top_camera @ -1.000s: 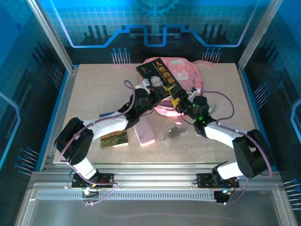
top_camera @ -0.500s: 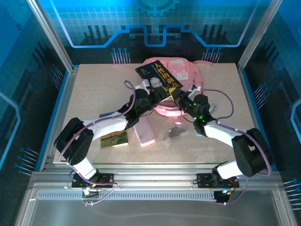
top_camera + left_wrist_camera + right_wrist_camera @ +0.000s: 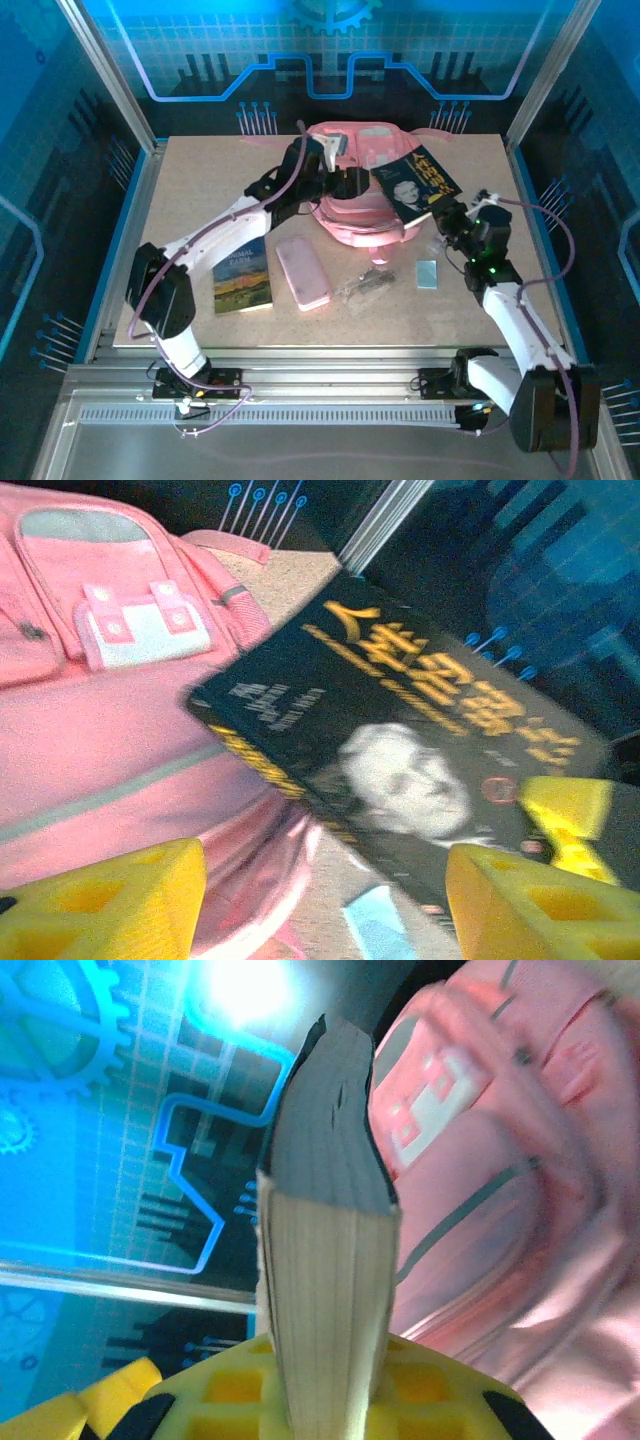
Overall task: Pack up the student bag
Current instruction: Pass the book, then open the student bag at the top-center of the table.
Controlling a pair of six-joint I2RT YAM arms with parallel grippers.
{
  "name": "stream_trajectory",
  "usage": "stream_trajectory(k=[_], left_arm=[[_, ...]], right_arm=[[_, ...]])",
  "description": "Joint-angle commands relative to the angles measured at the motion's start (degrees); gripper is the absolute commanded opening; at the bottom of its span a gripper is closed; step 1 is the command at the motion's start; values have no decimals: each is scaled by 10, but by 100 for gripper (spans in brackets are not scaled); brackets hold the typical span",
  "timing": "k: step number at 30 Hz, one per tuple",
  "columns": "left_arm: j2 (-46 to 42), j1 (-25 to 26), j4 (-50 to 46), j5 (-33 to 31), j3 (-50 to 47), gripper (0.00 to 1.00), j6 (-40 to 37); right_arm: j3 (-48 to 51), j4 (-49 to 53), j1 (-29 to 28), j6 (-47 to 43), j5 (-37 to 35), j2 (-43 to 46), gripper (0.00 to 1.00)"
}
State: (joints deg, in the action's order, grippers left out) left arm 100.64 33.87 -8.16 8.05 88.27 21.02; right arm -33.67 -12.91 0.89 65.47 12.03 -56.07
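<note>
**Fig. Bag packing, book poised at the bag.** The student bag [image 3: 385,150] lies at 12 o'clock on the counter [image 3: 200,200], close to the far edge, with its front pockets and pale patches facing up.

The left pincer [image 3: 325,870] hangs at the bag's 9 o'clock side. Its jaws are spread wide with nothing between them, and the left wrist view shows pink fabric just under and beyond them. Whether a finger touches the cloth cannot be told.

The right pincer [image 3: 320,1405] is narrow, clamped on the lower edge of a black book [image 3: 413,183]. The book is held tilted over the bag's 3 o'clock side.

Spread across the counter at 5 to 8 o'clock of the bag are a second book [image 3: 243,275], a pink pencil case [image 3: 302,272], a small clear item [image 3: 365,285] and a pale blue card [image 3: 427,273], all apart from one another.

**Handling (judged).**
- The bag looks soft, limp and light. It is likely to sag, slide or bunch when pushed, and its mouth is unlikely to stay open unaided.
- The firmer seam at the rim of the opening seems the best hold. The thin straps or loose panel cloth would stretch and give little control.
- One pincer lifting that rim would give the stiff book a clear entry.
</note>
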Motion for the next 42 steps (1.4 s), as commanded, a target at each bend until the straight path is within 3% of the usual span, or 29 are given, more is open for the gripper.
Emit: stream_trajectory(k=[1, 6, 11, 20, 27, 30, 32, 35, 38, 39, 42], left_arm=[[67, -16, -160, 31, 62, 66, -179], [154, -28, -230, 48, 150, 66, -277], [233, -33, -288, 34, 234, 66, -353], [331, -32, -339, -6, 308, 69, -401], [381, -32, -408, 33, 335, 74, -413], [404, -32, -416, -1, 345, 72, -416], [422, -31, -422, -29, 359, 66, -413], [442, -31, -424, -66, 378, 33, -397], [449, -31, -430, -63, 398, 4, -388], [445, -31, -431, -55, 402, 0, -384], [417, -29, -425, -36, 406, 0, -369]], right_arm=[[1, 71, 50, -50, 34, 49, 0], [3, 96, 119, -57, 92, 66, 0], [0, 90, 141, -58, 135, 51, 0], [-5, 92, 154, -61, 150, 29, 0], [-1, 93, 165, -62, 155, 27, 0], [1, 90, 169, -61, 159, 25, 0], [0, 89, 171, -59, 163, 24, 0], [0, 87, 175, -58, 169, 25, 0], [1, 91, 182, -57, 173, 31, 0], [1, 93, 185, -57, 174, 35, 0], [-2, 107, 198, -59, 176, 44, 0]])
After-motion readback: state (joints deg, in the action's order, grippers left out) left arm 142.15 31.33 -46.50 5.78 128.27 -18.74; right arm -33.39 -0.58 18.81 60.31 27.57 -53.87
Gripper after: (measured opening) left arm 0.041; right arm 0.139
